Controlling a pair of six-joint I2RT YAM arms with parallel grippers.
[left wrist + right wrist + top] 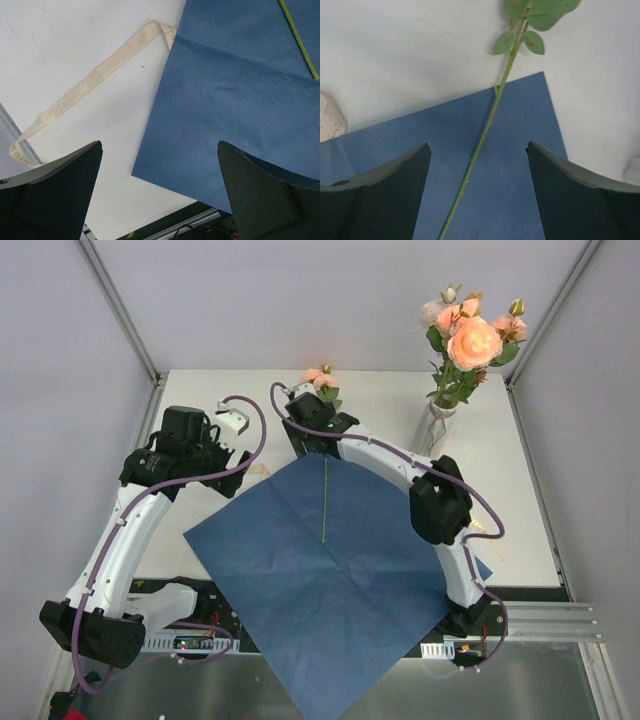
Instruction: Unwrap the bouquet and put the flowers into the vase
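Right gripper (477, 145) gapes wide, empty, over a flower stem (484, 120); its bloom is cut off. Left gripper (160, 142) even wider; ribbon (100, 70) end hidden behind one finger.

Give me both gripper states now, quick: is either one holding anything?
Left gripper: open, holding nothing.
Right gripper: open, holding nothing; one flower stem lies on the blue paper under it.
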